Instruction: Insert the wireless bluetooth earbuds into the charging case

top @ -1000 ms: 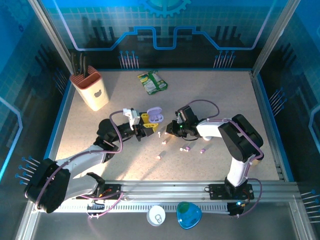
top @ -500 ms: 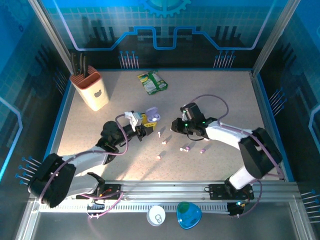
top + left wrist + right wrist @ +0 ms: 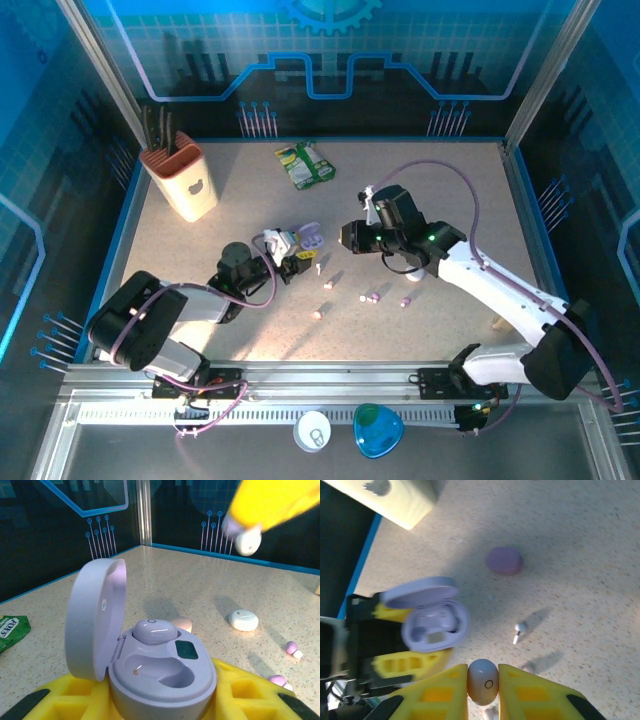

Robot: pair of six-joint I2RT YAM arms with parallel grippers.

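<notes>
The right gripper [image 3: 483, 670] pinches one small pale earbud [image 3: 483, 682] between its two yellow fingers. The bud is smooth and shaped like an egg. Its long side runs up and down in the right wrist picture.

The left gripper [image 3: 296, 254] squeezes the purple charging case [image 3: 150, 705] from both sides. The lid [image 3: 95, 622] stands flipped up, at the left of the left wrist picture.

In the right wrist picture the case lies up and to the left of the held bud, near it but not touching. In the top picture the case sits just left of the right arm's fingers. So I think the right arm is the one to carry the bud across.

The case is round, shiny plastic. One purple bud [image 3: 152, 630] already sits in the far hole. The near hole [image 3: 167, 672] is empty and looks like the spot for this one.

More tiny buds [image 3: 372, 297] lie on the speckled table [image 3: 470, 190], just below the grippers in the top picture.
</notes>
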